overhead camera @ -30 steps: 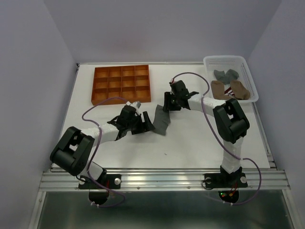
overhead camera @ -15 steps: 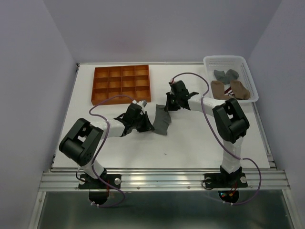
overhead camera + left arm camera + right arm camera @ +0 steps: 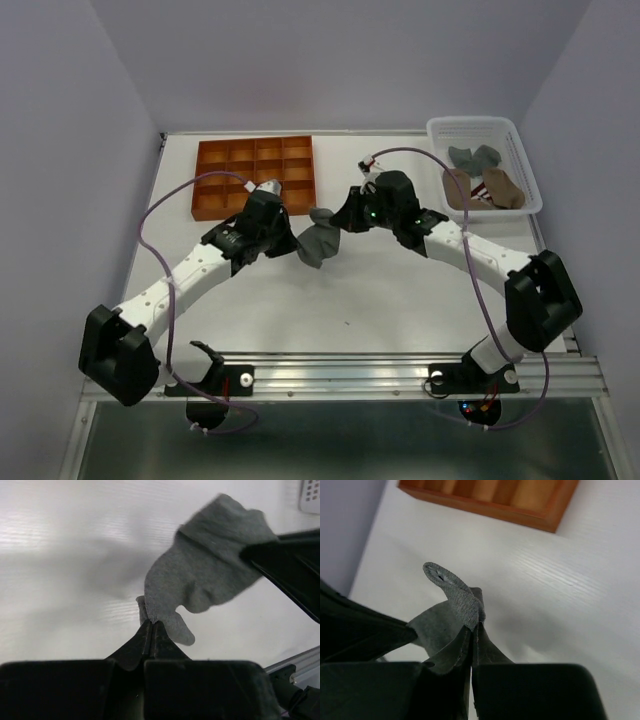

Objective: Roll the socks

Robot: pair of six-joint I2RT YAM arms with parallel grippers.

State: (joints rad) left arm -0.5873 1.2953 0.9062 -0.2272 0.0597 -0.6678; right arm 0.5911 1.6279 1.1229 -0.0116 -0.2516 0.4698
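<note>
Between my left gripper (image 3: pixel 151 626) and right gripper (image 3: pixel 473 626) hangs the sock (image 3: pixel 320 243), its length running gripper to gripper. Each is clamped on one edge.

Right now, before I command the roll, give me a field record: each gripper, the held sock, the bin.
left gripper: shut on one edge of the grey sock
right gripper: shut on its opposite end
grey sock: slung between both grippers, mid-table, apparently lifted
bin: far right, holds other socks, grey and tan
orange tray: far left, apart from the sock
</note>
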